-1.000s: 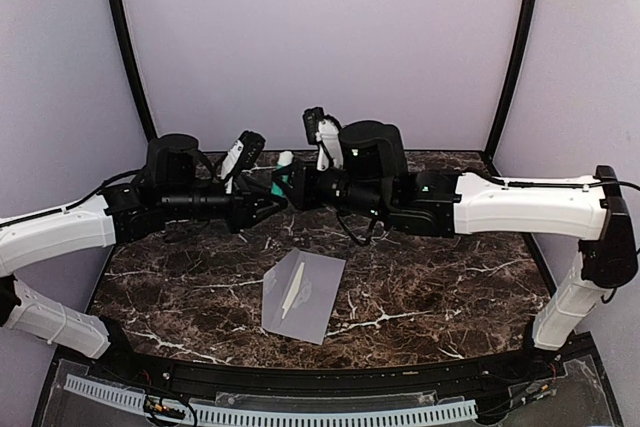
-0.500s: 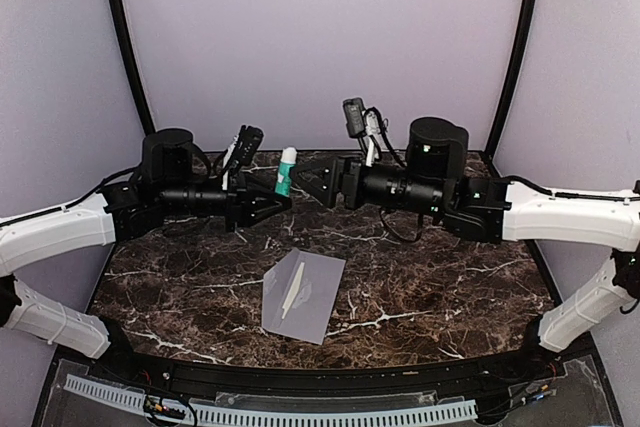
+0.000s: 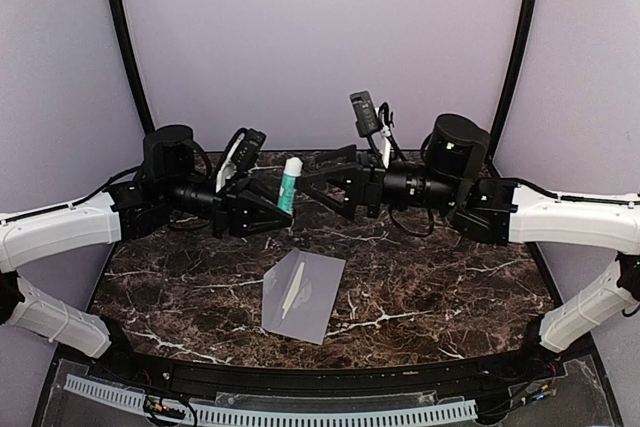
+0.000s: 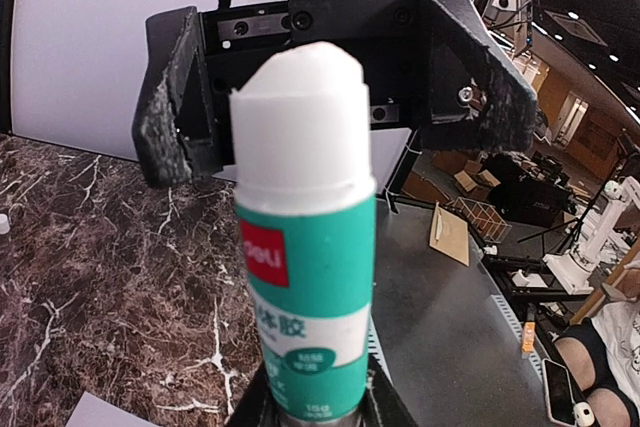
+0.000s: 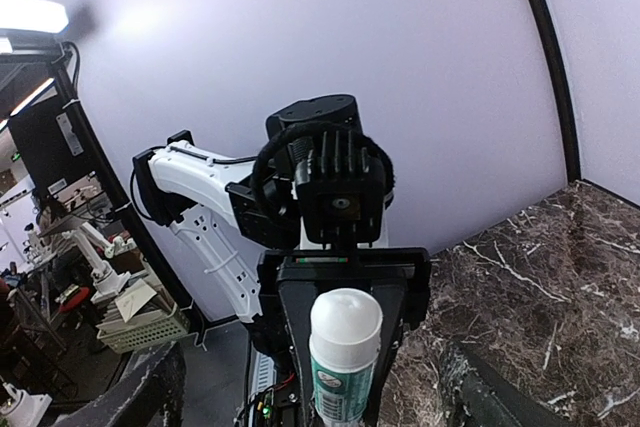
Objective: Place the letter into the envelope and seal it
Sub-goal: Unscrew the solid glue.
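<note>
The envelope [image 3: 305, 297] lay flat on the table [image 3: 450, 277], apart from both arms — light, limp paper, likely best taken by a free edge — while the left gripper [image 3: 278, 209] pinched the glue stick [image 3: 289, 183] by its base and the right gripper [image 3: 315, 187] stood spread beside its top.

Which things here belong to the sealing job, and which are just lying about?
Job: envelope; cream strip on it, likely the letter; capped glue stick in left tool.
Lying about: small white bit on table, unidentifiable.
</note>
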Motion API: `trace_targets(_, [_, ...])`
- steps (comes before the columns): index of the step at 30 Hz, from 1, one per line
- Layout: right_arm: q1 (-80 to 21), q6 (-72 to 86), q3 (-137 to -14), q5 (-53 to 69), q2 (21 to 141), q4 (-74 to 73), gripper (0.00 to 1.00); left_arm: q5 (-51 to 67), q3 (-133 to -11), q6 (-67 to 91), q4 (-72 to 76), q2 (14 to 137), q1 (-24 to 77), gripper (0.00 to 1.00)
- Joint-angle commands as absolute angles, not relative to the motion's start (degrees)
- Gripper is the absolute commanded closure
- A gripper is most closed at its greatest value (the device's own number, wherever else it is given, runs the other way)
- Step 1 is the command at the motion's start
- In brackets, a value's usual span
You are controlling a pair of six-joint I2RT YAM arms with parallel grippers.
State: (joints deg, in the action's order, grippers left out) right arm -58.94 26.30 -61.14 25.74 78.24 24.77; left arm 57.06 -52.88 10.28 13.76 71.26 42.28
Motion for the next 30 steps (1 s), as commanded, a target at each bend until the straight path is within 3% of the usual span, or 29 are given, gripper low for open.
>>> trace_targets(1, [-58.64, 26.54, -62.68, 32.11, 80.43, 29.50, 0.20, 60.58, -54.33, 10.77, 16.01, 70.67, 42.52, 1.00])
trace_targets(12, [-59.25, 28.16, -64.10, 35.81, 84.00, 33.07, 0.59, 61.32, -54.54, 10.97, 15.91, 71.31, 42.62, 1.00])
trace_targets(20, [-59.76, 26.91, -65.07, 33.28, 84.64, 30.92, 0.82, 60.16, -54.42, 10.47, 15.49, 71.43, 42.63, 1.00])
trace_targets(30, [-62.42, 22.92, -66.84, 20.09, 83.85, 22.22, 0.96, 39.80, -53.56, 6.45, 10.87, 67.86, 42.60, 1.00])
